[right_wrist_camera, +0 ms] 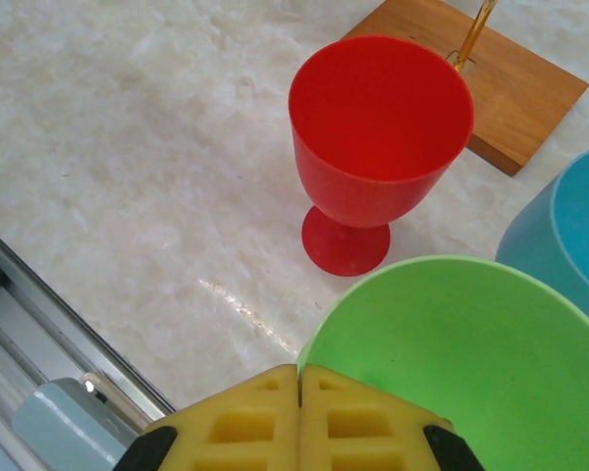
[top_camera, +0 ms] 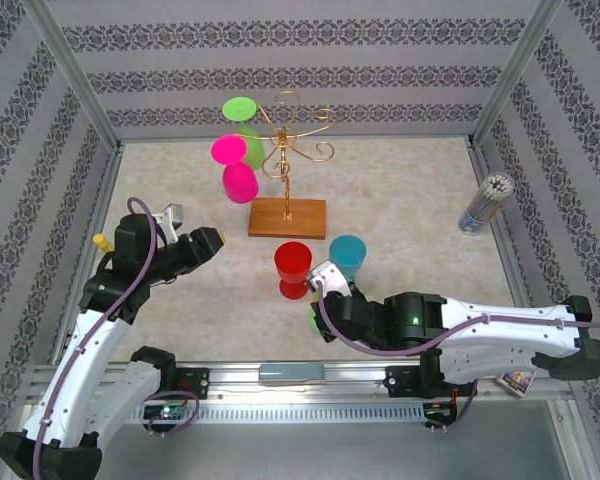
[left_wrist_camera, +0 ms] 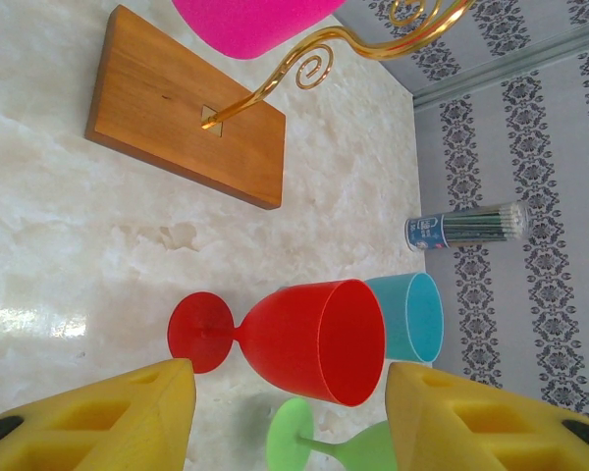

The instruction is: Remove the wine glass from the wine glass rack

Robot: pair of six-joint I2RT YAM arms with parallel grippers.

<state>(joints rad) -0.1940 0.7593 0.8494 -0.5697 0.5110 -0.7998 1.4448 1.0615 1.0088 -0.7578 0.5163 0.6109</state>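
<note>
Both end effectors are raised at the front of the bench, and two wine glasses hang on the rack.

Nearest, the right end effector (right_wrist_camera: 297, 392) has its yellow foam pads pressed together on the rim of an upright green plastic goblet (right_wrist_camera: 452, 363). The left end effector (left_wrist_camera: 288, 392) is about half open and empty, facing an upright red plastic goblet (top_camera: 292, 268) with a blue plastic goblet (top_camera: 347, 255) just beside it. Beyond them on the pale marbled bench (top_camera: 180, 180) stands the thin gold wire wine glass rack (top_camera: 285, 150) on its flat brown wooden base (top_camera: 287, 217). An inverted pink plastic wine glass (top_camera: 238, 180) and a lime-green wine glass (top_camera: 246, 125) hang from its left arms.
</note>
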